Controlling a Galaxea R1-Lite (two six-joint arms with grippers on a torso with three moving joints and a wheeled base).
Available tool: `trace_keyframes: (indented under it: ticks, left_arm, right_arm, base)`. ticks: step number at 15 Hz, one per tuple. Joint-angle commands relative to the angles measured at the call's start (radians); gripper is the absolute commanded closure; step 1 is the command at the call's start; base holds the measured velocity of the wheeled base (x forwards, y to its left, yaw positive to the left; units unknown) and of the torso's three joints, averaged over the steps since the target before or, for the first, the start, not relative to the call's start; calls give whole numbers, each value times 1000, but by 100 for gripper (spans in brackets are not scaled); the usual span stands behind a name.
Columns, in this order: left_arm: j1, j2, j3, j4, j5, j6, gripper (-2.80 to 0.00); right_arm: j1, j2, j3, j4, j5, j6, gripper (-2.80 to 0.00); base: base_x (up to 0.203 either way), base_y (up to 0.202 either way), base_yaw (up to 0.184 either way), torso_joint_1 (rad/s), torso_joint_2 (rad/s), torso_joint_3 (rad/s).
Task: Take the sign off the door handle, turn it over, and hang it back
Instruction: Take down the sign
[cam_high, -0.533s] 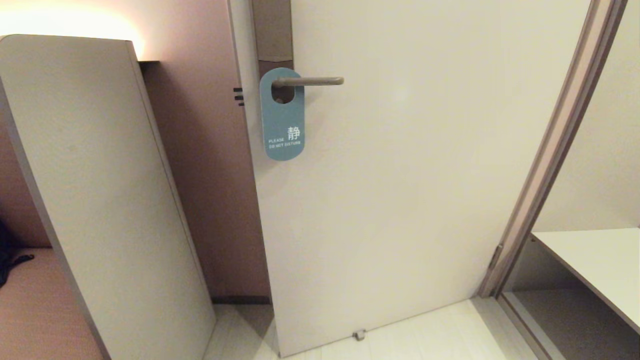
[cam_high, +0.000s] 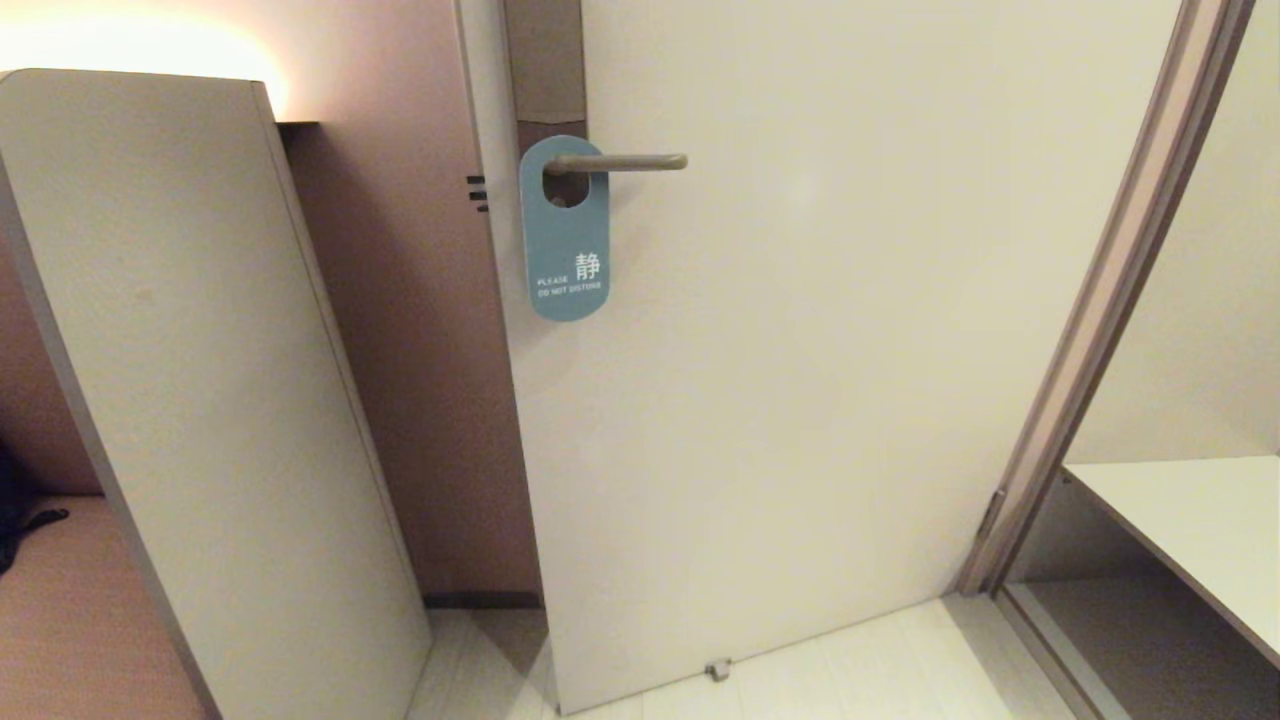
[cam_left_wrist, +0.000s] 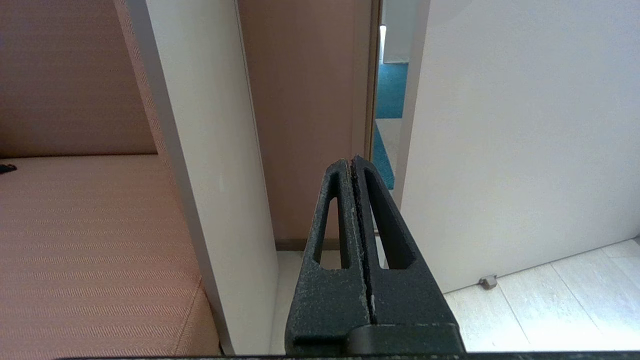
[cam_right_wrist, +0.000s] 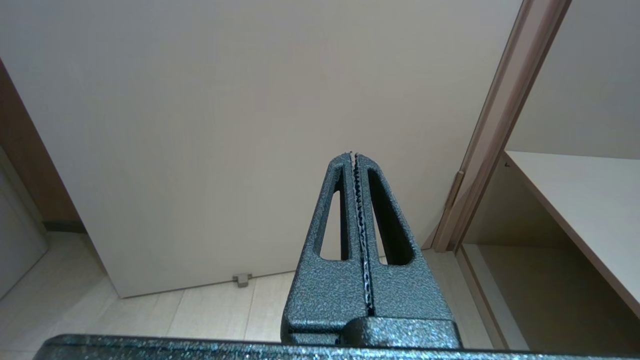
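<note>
I am planning to slide the blue do-not-disturb sign (cam_high: 565, 235) sideways off the door handle (cam_high: 625, 162); left end effector (cam_left_wrist: 353, 165) and right end effector (cam_right_wrist: 353, 157) are both closed (holding nothing).

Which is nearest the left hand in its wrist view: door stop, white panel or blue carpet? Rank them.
1. White panel, right beside the shut left hand.
2. Door stop, at the bottom edge of the door.
3. Blue carpet, beyond the gap.
</note>
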Motion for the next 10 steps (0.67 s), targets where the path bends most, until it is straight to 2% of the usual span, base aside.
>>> trace_keyframes:
  ticks: [1, 10]
  left_arm:
    - [0, 0, 0, 0, 0, 0, 0]
    - [0, 0, 0, 0, 0, 0, 0]
  right_arm:
    - [0, 1, 0, 0, 0, 0, 0]
    - [0, 1, 0, 0, 0, 0, 0]
  base:
    - [0, 0, 0, 0, 0, 0]
    - [0, 0, 0, 0, 0, 0]
